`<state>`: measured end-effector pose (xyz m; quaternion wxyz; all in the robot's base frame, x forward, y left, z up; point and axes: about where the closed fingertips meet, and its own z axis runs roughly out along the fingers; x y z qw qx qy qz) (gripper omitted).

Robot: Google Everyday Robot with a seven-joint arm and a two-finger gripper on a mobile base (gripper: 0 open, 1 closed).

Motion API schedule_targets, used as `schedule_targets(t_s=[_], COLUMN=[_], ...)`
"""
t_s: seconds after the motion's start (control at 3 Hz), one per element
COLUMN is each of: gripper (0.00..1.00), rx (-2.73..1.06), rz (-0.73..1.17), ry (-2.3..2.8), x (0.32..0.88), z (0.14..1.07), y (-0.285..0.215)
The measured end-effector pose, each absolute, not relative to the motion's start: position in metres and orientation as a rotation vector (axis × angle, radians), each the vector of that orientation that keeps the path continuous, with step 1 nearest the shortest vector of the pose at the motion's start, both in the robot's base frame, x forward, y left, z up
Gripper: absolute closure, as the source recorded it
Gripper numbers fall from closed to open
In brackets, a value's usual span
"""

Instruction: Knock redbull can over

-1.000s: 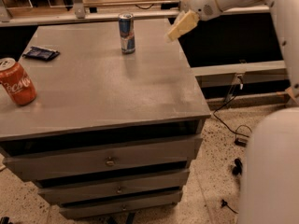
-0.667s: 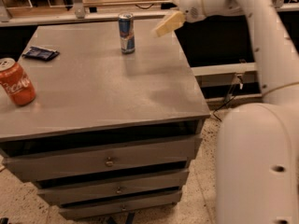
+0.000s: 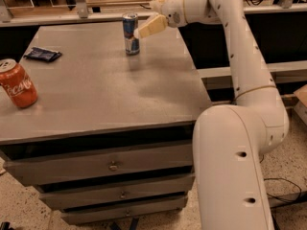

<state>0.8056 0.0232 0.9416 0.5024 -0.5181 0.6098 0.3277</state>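
The redbull can [image 3: 130, 34] stands upright near the far edge of the grey cabinet top [image 3: 105, 85]. It is slim, blue and silver, with a silver top. My gripper [image 3: 144, 29] reaches in from the right at the height of the can's upper half, its cream fingertip right at the can's right side. The white arm [image 3: 240, 56] arcs over the cabinet's right edge.
A red Coca-Cola can [image 3: 17, 83] stands upright at the left edge of the top. A flat dark blue packet [image 3: 43, 54] lies at the far left. The cabinet has drawers [image 3: 112, 164] below. Shelving and rails run behind the cabinet.
My gripper has moved left toward the redbull can, from well to its right to right beside it. The can still stands upright in the same spot.
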Motion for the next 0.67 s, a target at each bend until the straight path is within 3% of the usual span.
schedule_targets(t_s=[0.67], gripper=[0.00], rx=[-1.229], rz=[0.877], ry=[1.452], x=[0.8123], z=[0.9415], y=[0.0664])
